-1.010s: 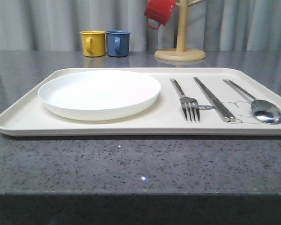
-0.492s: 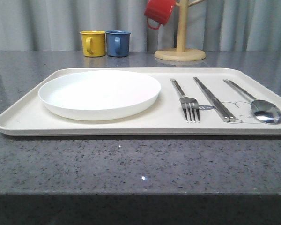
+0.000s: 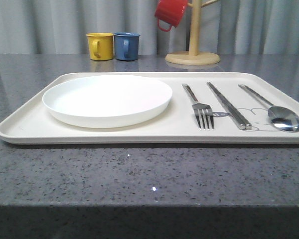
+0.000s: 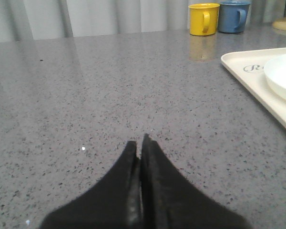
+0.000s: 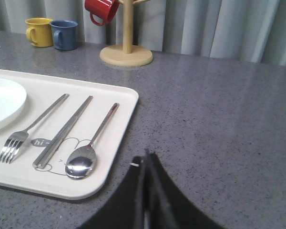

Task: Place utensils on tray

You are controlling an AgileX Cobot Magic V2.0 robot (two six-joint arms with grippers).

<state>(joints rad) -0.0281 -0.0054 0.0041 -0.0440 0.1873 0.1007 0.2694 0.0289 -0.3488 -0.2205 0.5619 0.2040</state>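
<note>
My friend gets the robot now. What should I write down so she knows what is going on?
Left gripper: shut, holding nothing, over bare table to the left of the tray.
Right gripper: shut, holding nothing, over the table just off the tray's right edge.
On the tray: white plate on the left part, then fork, chopsticks and spoon side by side, handles pointing away from the robot.
Done: all the utensils sit on the tray.
Left: nothing seems left to place. The yellow mug, blue mug and red mug are not part of the job.
</note>
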